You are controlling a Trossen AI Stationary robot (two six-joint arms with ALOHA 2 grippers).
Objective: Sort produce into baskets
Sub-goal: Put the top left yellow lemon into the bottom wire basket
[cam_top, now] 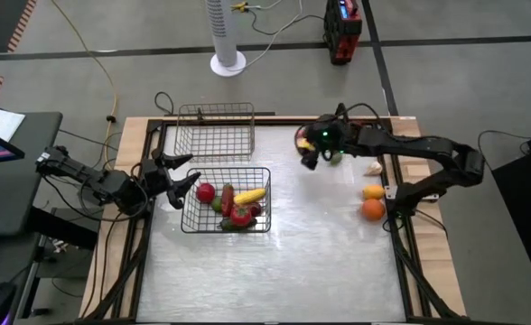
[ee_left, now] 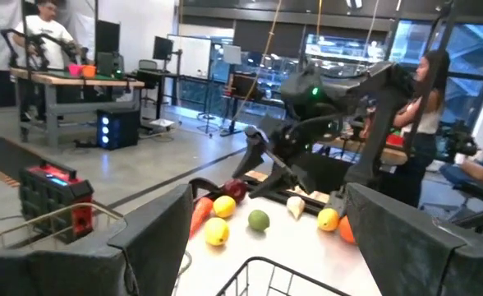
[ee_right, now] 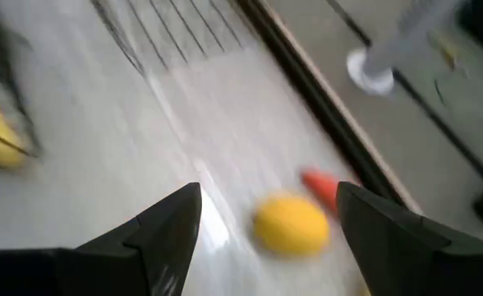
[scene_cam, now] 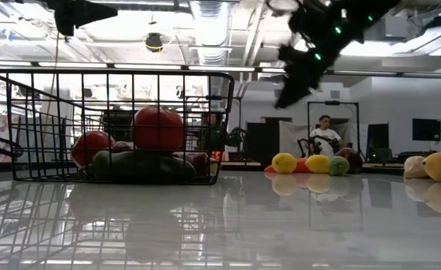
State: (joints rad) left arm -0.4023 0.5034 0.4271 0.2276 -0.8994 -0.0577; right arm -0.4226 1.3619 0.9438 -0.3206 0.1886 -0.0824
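My right gripper (cam_top: 312, 152) hangs above the far right part of the table (cam_top: 329, 262), over a small cluster of produce; its fingers (ee_right: 163, 234) stand apart with nothing between them, and past them in my right wrist view I see a yellow round fruit (ee_right: 291, 224) on the tabletop with an orange-red piece (ee_right: 322, 187) just beside it. My left gripper (cam_top: 177, 177) waits at the left rim of the dark wire basket (cam_top: 264, 194), fingers spread and empty. That basket holds a red round fruit (cam_top: 206, 192), a yellow corn or banana (cam_top: 249, 196) and several other pieces. The lighter wire basket (cam_top: 215, 132) sits just behind it. Two orange fruits (cam_top: 373, 201) lie near the right edge, well apart from both baskets, with a pale piece (cam_top: 373, 168) close by.
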